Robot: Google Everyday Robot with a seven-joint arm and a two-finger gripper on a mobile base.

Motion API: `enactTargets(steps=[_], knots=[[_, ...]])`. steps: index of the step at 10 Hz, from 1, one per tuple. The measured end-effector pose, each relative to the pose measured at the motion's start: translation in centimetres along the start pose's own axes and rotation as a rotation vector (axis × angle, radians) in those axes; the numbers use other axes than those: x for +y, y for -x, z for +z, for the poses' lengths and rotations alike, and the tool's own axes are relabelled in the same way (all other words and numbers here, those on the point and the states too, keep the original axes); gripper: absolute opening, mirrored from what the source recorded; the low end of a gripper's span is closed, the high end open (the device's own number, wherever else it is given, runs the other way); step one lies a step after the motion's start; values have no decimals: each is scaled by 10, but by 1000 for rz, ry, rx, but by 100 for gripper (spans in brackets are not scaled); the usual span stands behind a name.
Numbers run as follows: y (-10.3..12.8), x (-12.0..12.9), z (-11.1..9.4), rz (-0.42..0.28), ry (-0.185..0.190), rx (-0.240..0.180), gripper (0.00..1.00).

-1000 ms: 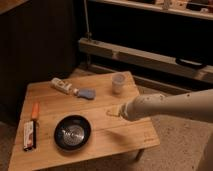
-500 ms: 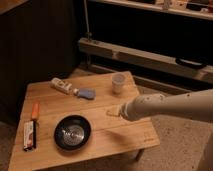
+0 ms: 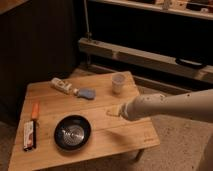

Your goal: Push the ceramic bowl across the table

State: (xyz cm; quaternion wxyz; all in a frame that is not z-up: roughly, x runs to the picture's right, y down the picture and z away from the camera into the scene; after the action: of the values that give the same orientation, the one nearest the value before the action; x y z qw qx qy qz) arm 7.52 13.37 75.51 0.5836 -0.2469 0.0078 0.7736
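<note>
The ceramic bowl (image 3: 73,132) is round, shallow and glossy black with a silvery ringed centre. It sits near the front edge of the low light-wood table (image 3: 135,136), left of middle. My gripper (image 3: 112,112) is at the end of the pale arm that reaches in from the right. It hangs low over the table's right half, a hand's width to the right of the bowl and a little behind it, not touching it.
A small pale cup (image 3: 118,83) stands at the table's back right. A white bottle (image 3: 62,86) and a blue-grey object (image 3: 86,93) lie at the back. An orange item (image 3: 35,110) and a flat packet (image 3: 30,135) lie at the left edge. Dark shelving stands behind.
The gripper has not moved. The bowl and the other objects have not moved.
</note>
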Motion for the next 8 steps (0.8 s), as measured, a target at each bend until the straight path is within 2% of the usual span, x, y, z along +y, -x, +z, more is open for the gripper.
enactTargets(steps=[1,2,4,6,7,8], knots=[[6,-4,-6,39,32,-9,75],[10,-1,-12,42,35,-23,64],[2,19,-26,-32,-3,-63,41],[-4,33,-47,-98,20,-106,21],[-2,40,-52,-102,33,-100,9],[3,36,-53,-84,53,-88,2]])
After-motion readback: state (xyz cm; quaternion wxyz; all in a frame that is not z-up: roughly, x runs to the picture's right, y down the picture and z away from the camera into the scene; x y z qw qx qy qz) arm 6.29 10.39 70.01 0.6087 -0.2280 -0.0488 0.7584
